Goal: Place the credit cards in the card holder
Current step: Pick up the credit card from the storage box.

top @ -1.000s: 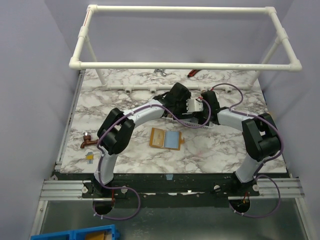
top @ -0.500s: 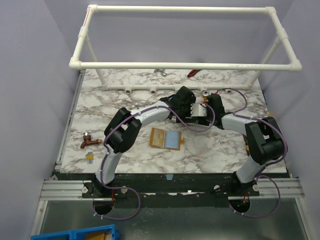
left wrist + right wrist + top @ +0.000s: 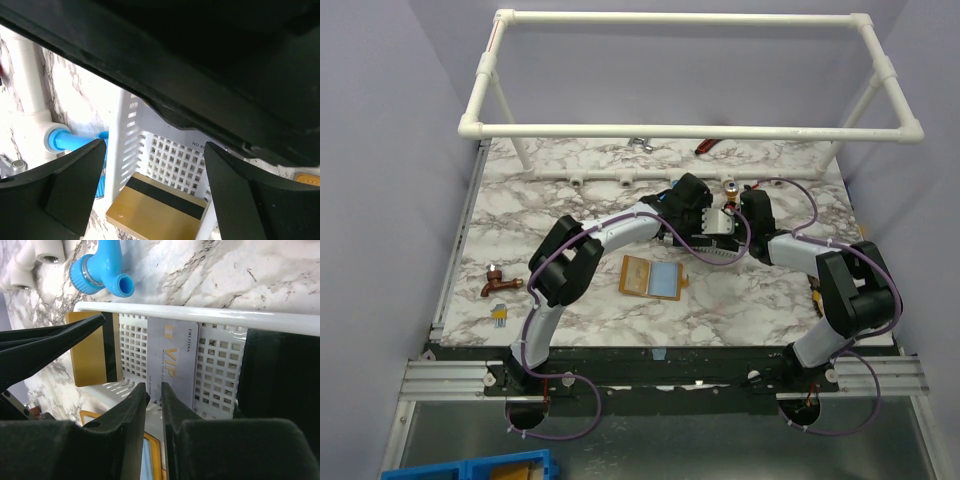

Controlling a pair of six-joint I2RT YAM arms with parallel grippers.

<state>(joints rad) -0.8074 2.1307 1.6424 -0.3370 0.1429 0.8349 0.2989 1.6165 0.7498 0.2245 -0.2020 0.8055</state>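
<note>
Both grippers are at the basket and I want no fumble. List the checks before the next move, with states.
1. Left gripper open: ok.
2. Gold card exposed below the left gripper, at the white basket: ok.
3. Right gripper gripping silver card: cannot tell; jaws nearly closed by its edge.
4. Card holder lying open on table: ok.
5. Room between the two grippers: not ok, looks crowded.

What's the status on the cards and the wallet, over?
Left claw open over basket. Right claw nearly closed by silver card, grip unclear. Gold card in basket too. Wallet open on table, unobstructed.
</note>
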